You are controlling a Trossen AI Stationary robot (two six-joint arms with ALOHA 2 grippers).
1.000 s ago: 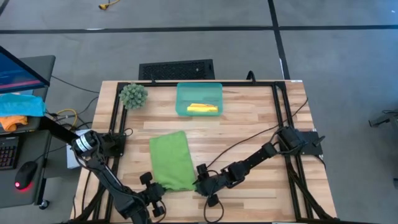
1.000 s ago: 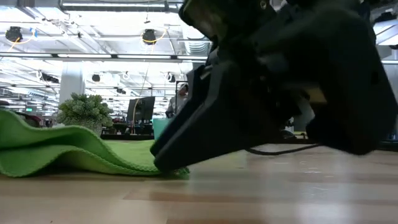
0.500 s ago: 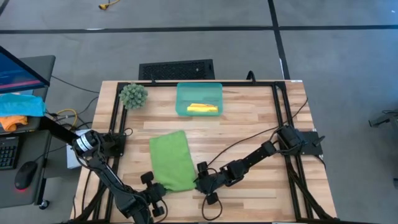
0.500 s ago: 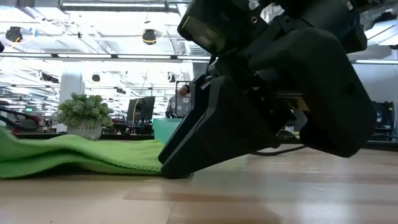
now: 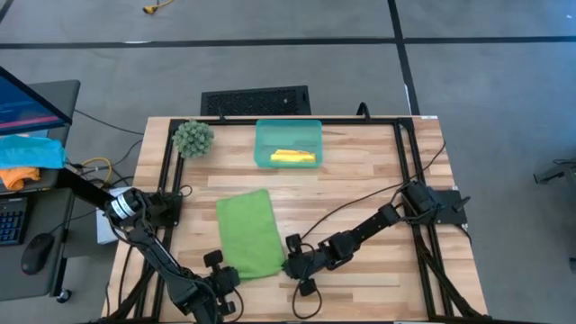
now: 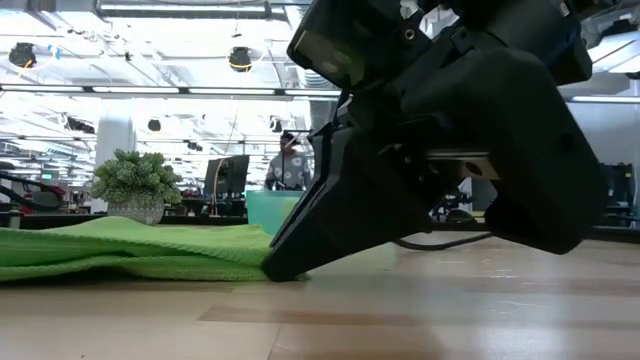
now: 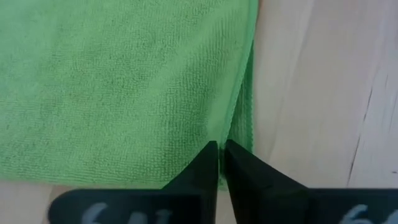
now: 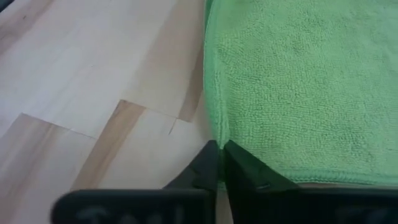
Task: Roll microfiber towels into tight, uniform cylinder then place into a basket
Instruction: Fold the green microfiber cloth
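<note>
The lime green towel (image 5: 247, 233) is now lying flat near the table's front edge, its raised fold gone. The right gripper (image 5: 286, 267) is closing on its right corner — fingers nearly shut on the hem — and the left gripper (image 5: 228, 275) is starting to open by the left corner. Rolling is likely starting. The basket (image 5: 288, 143), holding the yellow towel (image 5: 293, 157), is waiting beside the plant (image 5: 193, 138); nothing is blocking.
</note>
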